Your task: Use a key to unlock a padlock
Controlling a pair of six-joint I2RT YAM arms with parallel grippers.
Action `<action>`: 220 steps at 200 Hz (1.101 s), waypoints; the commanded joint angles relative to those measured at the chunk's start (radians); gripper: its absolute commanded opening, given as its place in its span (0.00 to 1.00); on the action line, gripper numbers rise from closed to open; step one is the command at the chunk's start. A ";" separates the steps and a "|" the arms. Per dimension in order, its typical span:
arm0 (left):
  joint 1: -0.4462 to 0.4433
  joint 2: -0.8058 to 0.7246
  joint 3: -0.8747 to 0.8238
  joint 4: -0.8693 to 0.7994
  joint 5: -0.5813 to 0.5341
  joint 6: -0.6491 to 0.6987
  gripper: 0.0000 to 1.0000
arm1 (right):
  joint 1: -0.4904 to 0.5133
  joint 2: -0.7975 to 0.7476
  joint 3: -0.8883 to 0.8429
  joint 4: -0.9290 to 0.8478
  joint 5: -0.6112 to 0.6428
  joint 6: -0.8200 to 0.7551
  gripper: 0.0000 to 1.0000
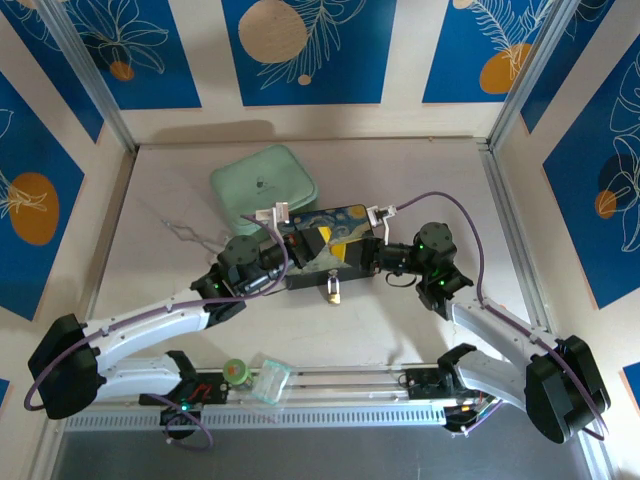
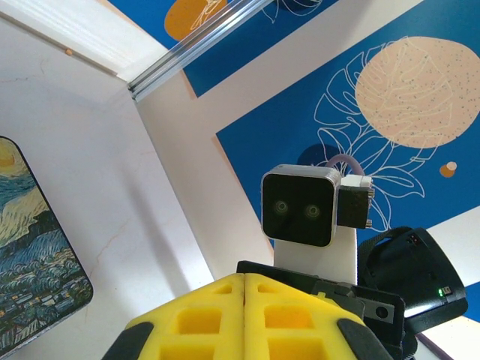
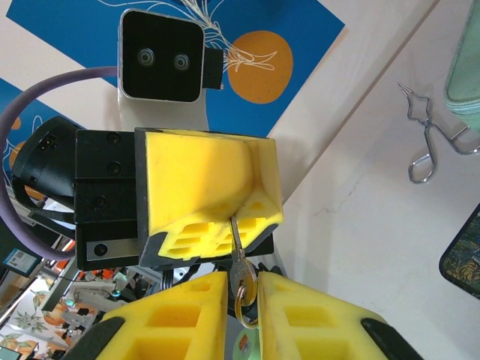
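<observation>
Between the two wrists in the right wrist view, the key [image 3: 238,259] passes from the closed left end effector [image 3: 236,217] to the right end effector [image 3: 241,300], which closes around it. At the box's [image 1: 322,243] 6 o'clock edge, the padlock [image 1: 331,291] looks locked; unlocking remains.

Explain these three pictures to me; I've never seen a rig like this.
These are two robot arms on a table, each ending in a two-finger gripper with yellow pads. One picture looks down from overhead; the other two come from cameras on each wrist. On the table lie a painted box, a tiny brass padlock beside it, a green container and wire tongs. The left gripper is shut, pinching the small key. The right gripper flanks the key's other end closely; I cannot tell whether it grips.
</observation>
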 commanded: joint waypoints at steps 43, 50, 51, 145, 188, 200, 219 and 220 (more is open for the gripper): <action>-0.005 0.039 -0.022 0.100 0.007 -0.040 0.00 | -0.002 0.024 -0.004 0.050 -0.020 0.015 0.05; -0.005 0.042 -0.024 0.105 0.006 -0.041 0.00 | -0.002 0.024 -0.008 0.051 -0.013 0.020 0.09; -0.005 0.042 -0.025 0.106 0.005 -0.041 0.00 | -0.002 0.024 -0.008 0.052 -0.011 0.021 0.09; -0.005 0.036 -0.061 0.127 -0.041 -0.065 0.00 | 0.000 0.023 -0.031 0.088 -0.001 0.048 0.06; -0.005 0.024 -0.071 0.094 -0.067 -0.075 0.00 | -0.005 0.013 -0.038 0.088 -0.001 0.053 0.00; -0.005 0.017 -0.069 0.070 -0.078 -0.066 0.00 | -0.005 0.007 -0.040 0.076 0.006 0.051 0.00; -0.005 0.012 -0.071 0.054 -0.087 -0.054 0.23 | -0.006 0.001 -0.034 0.046 0.003 0.040 0.00; -0.005 0.012 -0.071 0.053 -0.087 -0.053 0.25 | -0.006 0.000 -0.034 0.044 0.003 0.038 0.00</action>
